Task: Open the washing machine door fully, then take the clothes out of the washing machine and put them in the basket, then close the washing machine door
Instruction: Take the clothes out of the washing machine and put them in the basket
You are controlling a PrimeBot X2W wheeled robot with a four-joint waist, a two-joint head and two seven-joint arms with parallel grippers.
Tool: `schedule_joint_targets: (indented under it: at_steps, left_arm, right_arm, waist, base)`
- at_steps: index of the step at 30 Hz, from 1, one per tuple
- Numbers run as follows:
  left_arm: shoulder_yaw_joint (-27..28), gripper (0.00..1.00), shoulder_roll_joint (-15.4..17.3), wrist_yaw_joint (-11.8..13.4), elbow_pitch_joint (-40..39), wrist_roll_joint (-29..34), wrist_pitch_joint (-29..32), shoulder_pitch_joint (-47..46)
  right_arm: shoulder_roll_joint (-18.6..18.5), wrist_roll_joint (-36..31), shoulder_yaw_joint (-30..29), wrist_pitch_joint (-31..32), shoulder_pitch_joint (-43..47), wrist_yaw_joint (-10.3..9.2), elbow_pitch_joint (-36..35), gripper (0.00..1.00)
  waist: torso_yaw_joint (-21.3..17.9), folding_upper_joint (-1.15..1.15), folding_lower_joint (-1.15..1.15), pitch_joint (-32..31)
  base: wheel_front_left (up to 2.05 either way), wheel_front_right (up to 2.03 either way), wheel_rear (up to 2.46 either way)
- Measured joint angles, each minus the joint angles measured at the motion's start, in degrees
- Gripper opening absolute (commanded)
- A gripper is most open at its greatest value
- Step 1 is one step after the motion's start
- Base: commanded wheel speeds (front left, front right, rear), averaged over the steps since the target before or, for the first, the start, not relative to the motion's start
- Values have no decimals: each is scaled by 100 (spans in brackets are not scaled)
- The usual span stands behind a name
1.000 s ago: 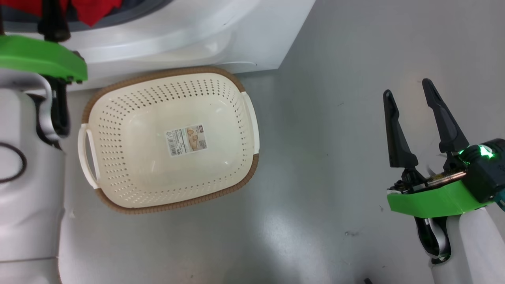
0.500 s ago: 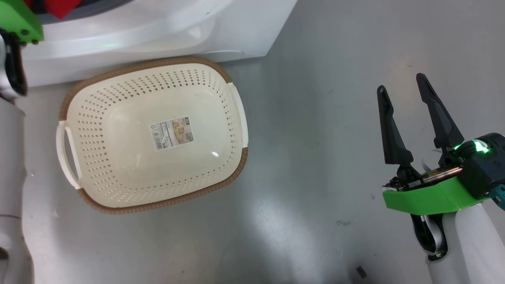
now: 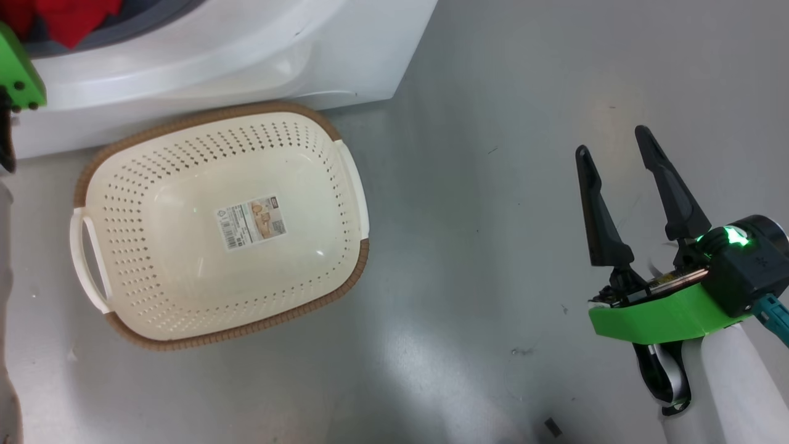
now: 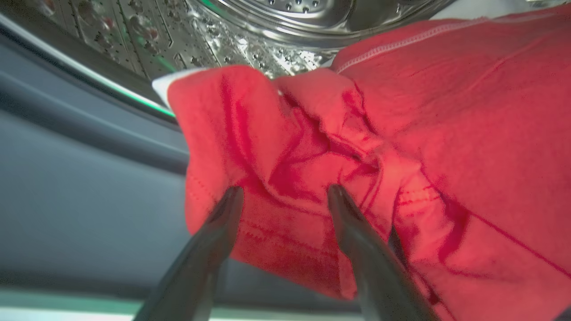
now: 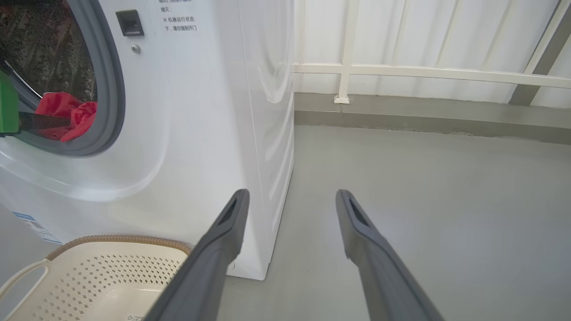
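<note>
Washing machine (image 5: 209, 116), upper front panel: small grey Chinese print (image 5: 178, 24), 2 lines legible, roughly "※ 机器运行状态 / 下,请勿开门"; the line above is cut off. Blue label sticker (image 5: 33, 226) low on the same front: unreadable. Basket (image 3: 123, 179), white label sticker (image 3: 251, 222) on its floor: print too small to read.

Washing machine (image 5: 200, 111): white, boxy front-loader on a grey floor; round mouth uncovered, ringed by a grey rubber seal (image 5: 113, 89); perforated steel drum (image 4: 267, 26) inside; small blue sticker (image 5: 33, 225) low on the front.
Clothes (image 4: 357, 133): bright red fabric, crumpled, stitched seams showing; in the drum at the mouth, one fold hanging onto the seal's lower lip; a white edge peeks out behind the red.
Basket (image 3: 203, 117): cream perforated plastic, rounded rectangle, brown woven-look rim, white side handles; upright on the floor just before the machine's base; label sticker (image 3: 251, 222) on its bare bottom.
</note>
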Motion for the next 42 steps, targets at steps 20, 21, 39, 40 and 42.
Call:
schedule_joint_targets:
  at_steps: [20,21,39,40,42]
  left_arm:
    - [-305,0,115,-140,465,44,132,-62]
    - [-312,0,115,-144,470,43,70,-62]
    - [-471,0,58,-246,477,33,-961,-65]
    - [-483,0,51,-246,475,33,-1018,-67]
    - [-498,0,25,-248,472,26,-1104,-71]
  right_arm:
    - [1,57,158,0,199,0,21,100]
    - [1,57,157,0,199,0,21,100]
    - [1,56,157,0,200,0,35,100]
    - [1,56,157,0,200,0,36,100]
    - [1,56,157,0,200,0,45,100]
  waist:
    - [-141,0,0,-155]
    - [-141,0,0,-153]
    - [-51,0,0,-161]
    - [-42,0,0,-160]
    - [-21,0,0,-159]
  base:
    - [0,0,0]
    - [0,0,0]
    - [0,0,0]
    - [0,0,0]
    - [0,0,0]
